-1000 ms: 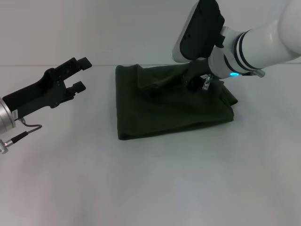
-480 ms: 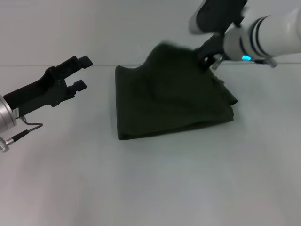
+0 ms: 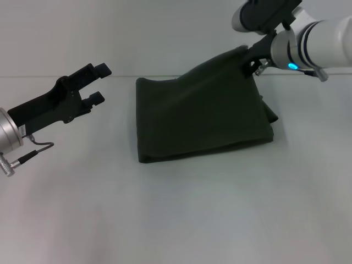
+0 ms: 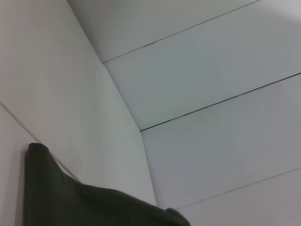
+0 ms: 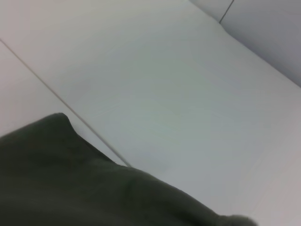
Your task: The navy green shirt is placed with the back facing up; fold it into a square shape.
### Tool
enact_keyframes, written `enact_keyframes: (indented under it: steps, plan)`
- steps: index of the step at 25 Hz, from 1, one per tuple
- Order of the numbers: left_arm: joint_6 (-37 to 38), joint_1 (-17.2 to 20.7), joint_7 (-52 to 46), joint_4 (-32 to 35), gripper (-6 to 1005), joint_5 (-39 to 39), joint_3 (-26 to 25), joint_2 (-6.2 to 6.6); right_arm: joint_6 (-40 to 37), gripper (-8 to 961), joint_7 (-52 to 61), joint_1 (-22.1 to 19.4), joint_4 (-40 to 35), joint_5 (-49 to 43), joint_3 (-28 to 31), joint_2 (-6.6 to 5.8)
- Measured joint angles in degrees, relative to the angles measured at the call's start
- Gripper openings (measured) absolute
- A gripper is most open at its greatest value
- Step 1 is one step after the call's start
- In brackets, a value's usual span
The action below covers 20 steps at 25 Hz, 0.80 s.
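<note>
1. Since half a second ago the right gripper (image 3: 250, 59) has risen and drawn rightward, pulling the navy green shirt's (image 3: 203, 118) far corner into a taut raised sheet.
2. It is clamped on that corner; the left gripper (image 3: 94, 83) hovers left, fingers parted.
3. The shirt's folded rest lies on the white surface (image 3: 176, 214) by a pale wall.

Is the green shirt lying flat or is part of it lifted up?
Partly lifted. The navy green shirt is folded on the table, but the right gripper holds its far right corner up in the air.
</note>
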Motion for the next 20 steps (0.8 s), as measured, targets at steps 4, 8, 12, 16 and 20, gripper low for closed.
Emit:
enact_keyframes:
  steps: [4,8,12,16,20]
  plan:
    - [0.0,0.2,0.0,0.0,948,0.0,-0.1,-0.03,3.1,8,-0.3,1.3,4.1,-0.3,0.0,0.02]
    - [0.0,0.4,0.0,0.0,948,0.0,-0.2,-0.13,5.1,8,-0.3,2.1,6.3,-1.1,-0.1,0.07]
    - [0.0,0.4,0.0,0.0,949,0.0,-0.2,-0.23,6.8,9,-0.3,2.7,8.0,-1.8,-0.1,-0.07]
    - [0.0,0.4,0.0,0.0,949,-0.1,-0.2,-0.24,7.8,10,-0.3,3.9,10.6,-2.6,-0.2,-0.11]
    - [-0.1,0.5,0.0,0.0,949,-0.1,-1.0,-0.30,6.6,10,-0.3,4.5,11.5,-3.3,-0.2,-0.02]
